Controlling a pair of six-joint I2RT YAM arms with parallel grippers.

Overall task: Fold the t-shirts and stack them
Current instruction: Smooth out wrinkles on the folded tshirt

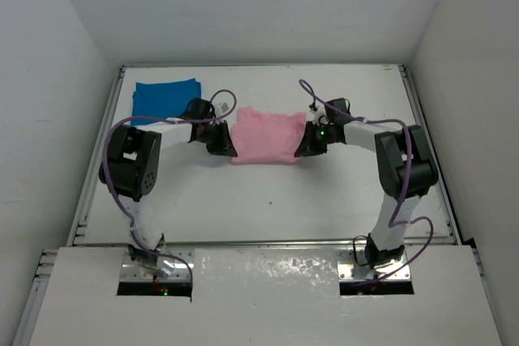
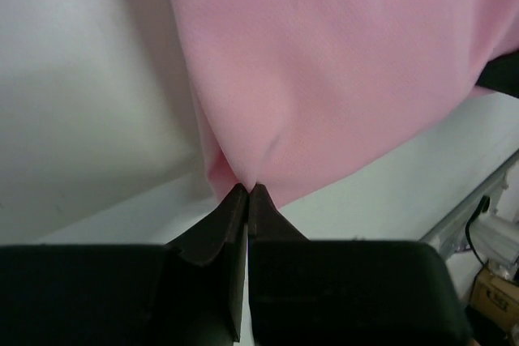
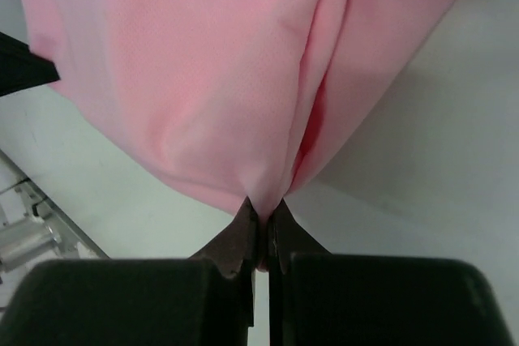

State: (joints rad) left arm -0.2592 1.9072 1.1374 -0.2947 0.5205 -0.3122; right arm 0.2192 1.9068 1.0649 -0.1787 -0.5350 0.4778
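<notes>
Blue t-shirt (image 1: 166, 95) folded small at upper left of top view, pink t-shirt (image 1: 268, 137) centre-frame on the surface (image 1: 324, 200), not yet stacked, left jaws and right jaws each pinched tight on its opposite side edges; likely left: finish folding pink, stack with blue.

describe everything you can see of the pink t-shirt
The pink t-shirt is soft, light pink cloth, bunched into a rough creased rectangle at the middle of the white table. The left gripper is shut on its left edge, the right gripper on its right edge. It is apart from the folded blue t-shirt.
</notes>
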